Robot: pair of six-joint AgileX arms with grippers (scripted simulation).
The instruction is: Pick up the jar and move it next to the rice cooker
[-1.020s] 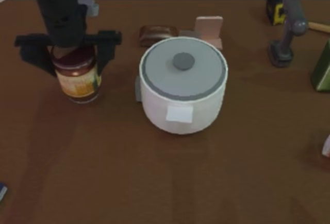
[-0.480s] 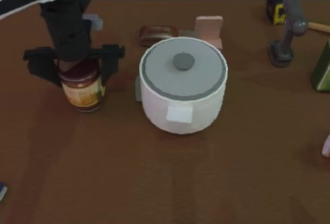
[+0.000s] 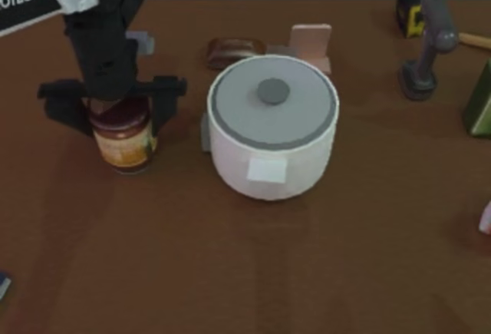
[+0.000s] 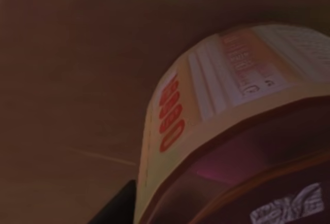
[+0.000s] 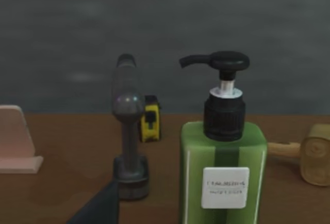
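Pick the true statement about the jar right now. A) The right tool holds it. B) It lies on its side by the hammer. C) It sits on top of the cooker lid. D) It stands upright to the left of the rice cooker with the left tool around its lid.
D: in the top view the jar stands upright left of the rice cooker, apart from it, with the left tool straddling its lid.

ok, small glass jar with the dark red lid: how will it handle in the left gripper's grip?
The small glass jar with dark red lid looks rigid, so the left gripper around its lid probably won't deform it. Its dark contents suggest it's heavy for its size. Glass walls and a glossy yellow-orange label may slip, and a knock against the white cylindrical rice cooker could crack it.
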